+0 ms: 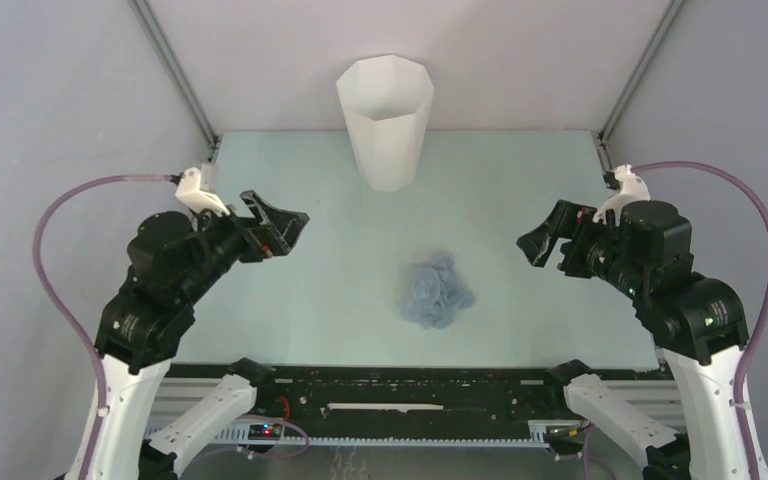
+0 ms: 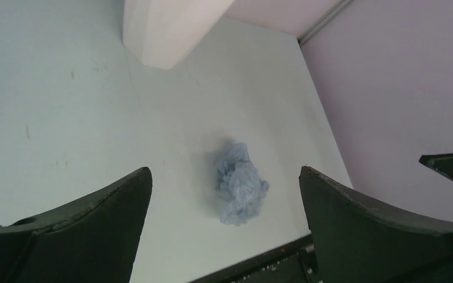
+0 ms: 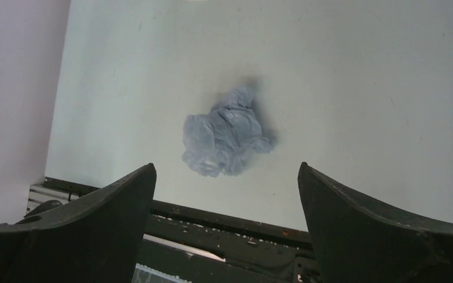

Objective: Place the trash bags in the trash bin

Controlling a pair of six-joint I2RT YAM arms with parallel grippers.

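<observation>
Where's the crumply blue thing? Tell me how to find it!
Start at the tall white bin at the far side of the table. Come toward the robot's arms, a bit right, to the trash bag. It is the only crumpled pale-blue ball lying there.

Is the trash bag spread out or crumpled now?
Crumpled: the trash bag lies as a small wrinkled ball on the table.

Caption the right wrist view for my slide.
Open right pincer hovers over the crumpled blue bag on the table.

arms raised, left gripper (image 1: 293, 233) and right gripper (image 1: 530, 251) spread wide
</observation>
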